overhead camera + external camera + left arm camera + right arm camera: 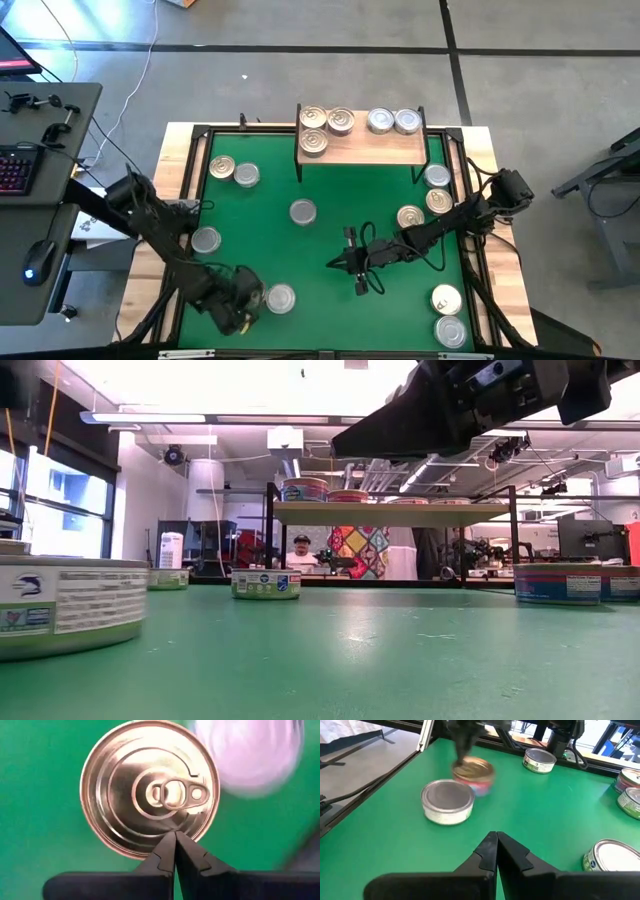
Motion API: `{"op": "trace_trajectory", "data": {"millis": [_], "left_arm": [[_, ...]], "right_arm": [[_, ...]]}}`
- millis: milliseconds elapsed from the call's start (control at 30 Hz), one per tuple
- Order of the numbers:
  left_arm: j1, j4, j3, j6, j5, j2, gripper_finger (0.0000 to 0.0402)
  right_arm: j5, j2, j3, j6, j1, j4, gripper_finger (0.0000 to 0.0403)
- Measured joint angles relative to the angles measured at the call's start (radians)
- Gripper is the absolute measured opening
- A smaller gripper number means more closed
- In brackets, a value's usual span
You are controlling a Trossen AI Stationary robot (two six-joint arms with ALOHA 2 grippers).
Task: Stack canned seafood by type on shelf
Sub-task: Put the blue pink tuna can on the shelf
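A golden-lidded can (145, 785) with a pull tab is carried by my left gripper over the green mat near its front left corner, beside a silver-lidded can (447, 800). My left gripper (175, 834) is shut and points steeply down at the golden can's near rim; in the high view it (243, 300) hides that can. My right gripper (335, 264) hangs shut over the middle of the mat, holding nothing. The shelf (360, 150) at the far edge bears three golden cans (322, 128) on its left and two silver cans (393, 121) on its right. My left gripper's shut fingertips come from above at the rim of the golden can's lid (167, 827). The can is upright and moves with my left gripper. The tips hold it by the rim.
More cans stand loose on the mat: two at the far left (234, 171), one mid-mat (303, 211), one at the left (205, 240), three at the right (430, 198), two at the front right (448, 314). A black frame (195, 170) rims the mat.
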Motion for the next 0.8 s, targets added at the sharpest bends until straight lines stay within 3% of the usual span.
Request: {"op": "trace_trajectory", "data": {"millis": [233,300,433,567,800], "left_arm": [[0.120,-0.053,-0.014,0.322,-0.383,0.012,0.0000],[0.152,-0.048,0.002,0.404,-0.445,0.013,0.0000],[0.196,-0.049,0.046,0.505,-0.481,0.007,0.0000],[0.241,-0.078,0.052,0.488,-0.509,0.006,0.0000],[0.381,-0.045,-0.042,0.498,-0.588,-0.015,0.0000]], "right_arm": [[0.000,0.000,0.000,0.016,0.000,0.000,0.0000],[0.000,0.000,0.000,0.027,0.000,0.000,0.0000],[0.000,0.000,0.000,0.043,0.000,0.000,0.0000],[0.000,0.000,0.000,0.043,-0.002,0.003,0.0000],[0.000,0.000,0.001,0.066,-0.018,0.007,0.0000]]}}
